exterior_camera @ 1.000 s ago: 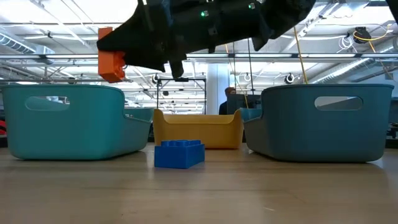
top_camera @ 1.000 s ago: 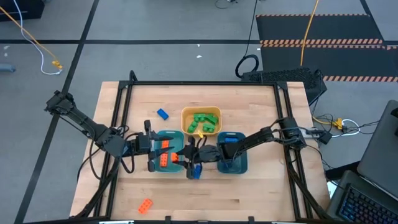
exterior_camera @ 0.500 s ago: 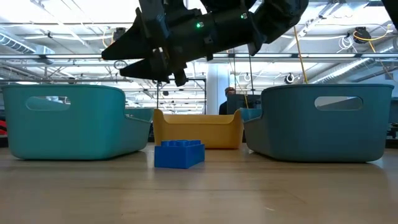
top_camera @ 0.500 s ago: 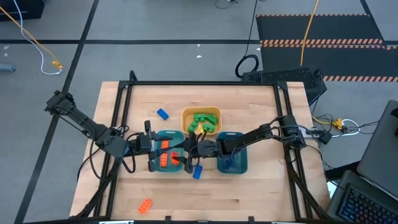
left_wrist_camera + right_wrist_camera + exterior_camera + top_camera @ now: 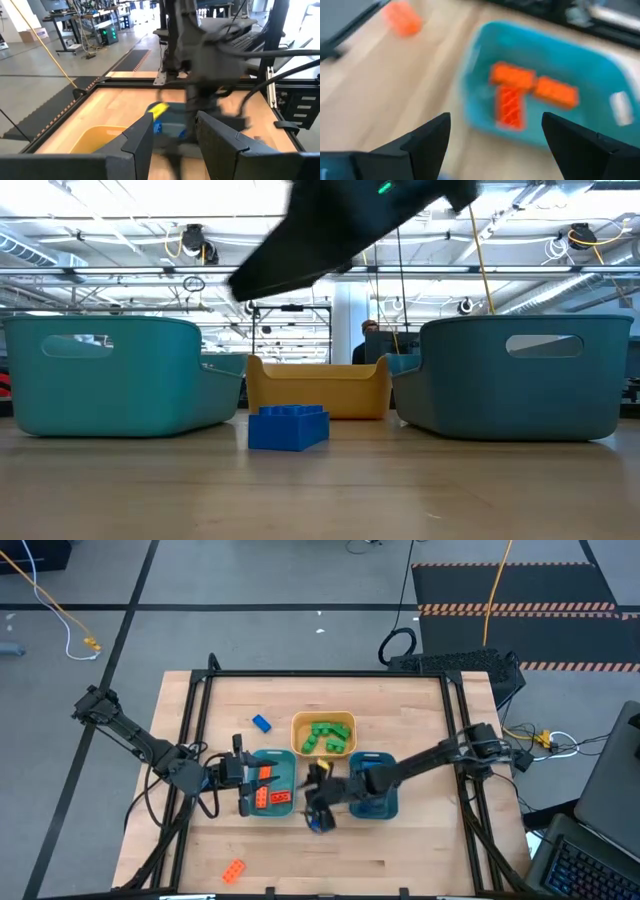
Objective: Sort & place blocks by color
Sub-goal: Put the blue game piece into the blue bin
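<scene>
Three orange blocks [image 5: 520, 92] lie in the left teal bin [image 5: 285, 765]. Green blocks [image 5: 323, 735] fill the yellow bin [image 5: 340, 720]. A blue block [image 5: 288, 427] rests flat on the table between the two teal bins, and my right gripper [image 5: 316, 802] hovers open above it [image 5: 495, 150], blurred in the low view. Another blue block [image 5: 261, 723] lies toward the far left, and an orange block [image 5: 233, 870] lies near the near edge. My left gripper [image 5: 243, 780] waits open [image 5: 172, 145] at the left teal bin's left end.
The right teal bin [image 5: 385, 802] stands right of the blue block, with the right arm [image 5: 430, 758] reaching over it. The three bins crowd the table's middle. Bare wood lies along the near edge [image 5: 400, 860] and the far side [image 5: 400, 700].
My right gripper held an orange block over the left teal bin, opened, and the block dropped into the bin. It has since swung toward the near edge and the right, over the blue block between the bins. The left arm has kept still.
</scene>
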`<action>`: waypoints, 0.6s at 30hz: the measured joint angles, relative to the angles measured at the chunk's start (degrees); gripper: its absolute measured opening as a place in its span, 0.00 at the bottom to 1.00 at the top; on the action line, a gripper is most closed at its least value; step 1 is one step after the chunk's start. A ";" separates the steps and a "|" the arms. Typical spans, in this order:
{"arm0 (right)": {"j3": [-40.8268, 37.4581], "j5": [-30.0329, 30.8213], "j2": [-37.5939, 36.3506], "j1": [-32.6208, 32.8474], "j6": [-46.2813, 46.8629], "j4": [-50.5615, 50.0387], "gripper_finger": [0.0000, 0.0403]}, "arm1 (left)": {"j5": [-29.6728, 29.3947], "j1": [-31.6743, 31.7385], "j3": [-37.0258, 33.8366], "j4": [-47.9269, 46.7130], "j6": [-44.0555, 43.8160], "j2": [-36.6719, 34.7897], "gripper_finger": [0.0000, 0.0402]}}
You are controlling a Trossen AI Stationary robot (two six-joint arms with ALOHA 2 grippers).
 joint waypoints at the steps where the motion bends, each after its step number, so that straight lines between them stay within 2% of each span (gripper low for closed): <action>1: 0.00 -0.19 -1.09 0.71 -0.32 -2.78 0.76 | -0.09 0.00 0.00 -0.11 0.02 0.00 0.37; 6: 0.11 -3.20 -5.26 3.82 -1.06 -11.83 0.73 | -1.10 0.15 0.00 -0.10 0.00 0.02 0.37; 11: 0.17 -4.71 -4.96 5.86 -4.86 -14.57 0.71 | -3.10 0.15 0.00 0.47 -0.02 0.02 0.37; 18: 8.28 -4.52 -2.75 4.94 -6.10 -26.10 0.70 | -3.38 0.22 0.00 2.95 3.39 0.04 0.37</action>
